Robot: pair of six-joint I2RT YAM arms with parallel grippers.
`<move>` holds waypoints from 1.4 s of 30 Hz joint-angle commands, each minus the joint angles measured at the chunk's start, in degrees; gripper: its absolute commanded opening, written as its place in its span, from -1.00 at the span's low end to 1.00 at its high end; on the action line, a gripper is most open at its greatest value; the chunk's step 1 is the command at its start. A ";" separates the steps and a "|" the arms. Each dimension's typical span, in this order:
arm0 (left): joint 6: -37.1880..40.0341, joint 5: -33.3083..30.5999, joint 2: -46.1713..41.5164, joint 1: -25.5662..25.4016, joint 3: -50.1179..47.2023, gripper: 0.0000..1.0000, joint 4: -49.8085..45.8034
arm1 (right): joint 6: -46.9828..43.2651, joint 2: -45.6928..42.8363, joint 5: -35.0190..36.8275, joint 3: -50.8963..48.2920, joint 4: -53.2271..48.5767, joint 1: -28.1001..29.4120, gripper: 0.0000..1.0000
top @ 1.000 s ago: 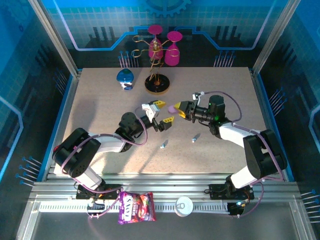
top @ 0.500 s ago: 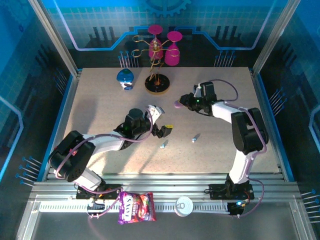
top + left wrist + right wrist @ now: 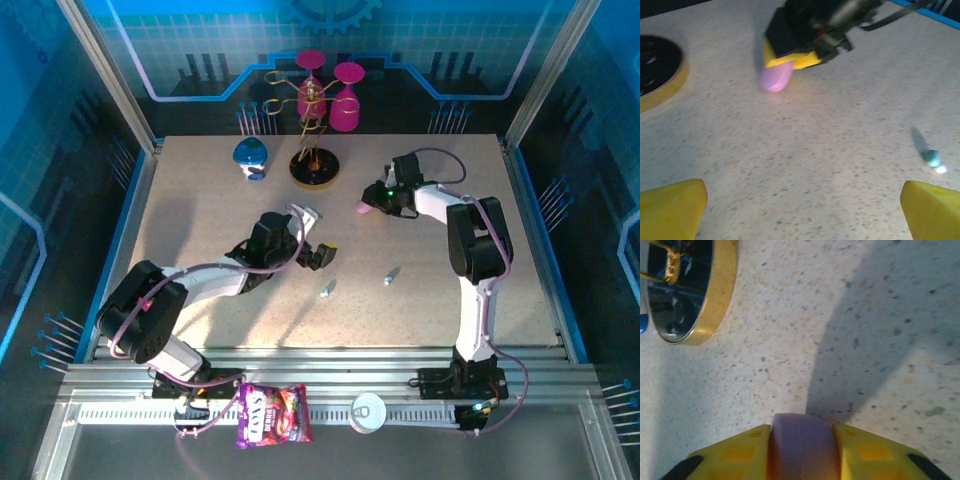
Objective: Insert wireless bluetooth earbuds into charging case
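My right gripper point(image 3: 368, 206) is shut on a pink-purple charging case point(image 3: 359, 208), low over the table at the back right of centre. In the right wrist view the case point(image 3: 801, 445) sits tight between the two yellow fingers point(image 3: 735, 455). The left wrist view shows the same case point(image 3: 775, 79) under the right gripper point(image 3: 782, 65). My left gripper point(image 3: 316, 236) stands open and empty above the table's middle, its yellow fingertips point(image 3: 670, 207) far apart. Two pale blue earbuds lie loose on the table, one point(image 3: 327, 290) near centre, the other point(image 3: 391, 275) to its right, also visible as a blue earbud point(image 3: 933, 158).
A gold wire stand on a round black base point(image 3: 314, 167) holds pink glasses point(image 3: 345, 100) at the back; its base point(image 3: 695, 290) lies just left of the right gripper. A blue and white tub sits back left. A snack bag point(image 3: 272, 415) and white lid point(image 3: 368, 412) lie on the front rail.
The right arm has swung toward the back of the table, carrying the pink-purple case with it. The left gripper's jaws have spread wider and it has shifted slightly left.
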 commanded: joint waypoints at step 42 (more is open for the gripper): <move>-18.73 -17.07 19.42 6.34 28.67 0.02 -51.49 | -8.86 -30.58 8.59 -21.82 -1.00 -2.03 0.44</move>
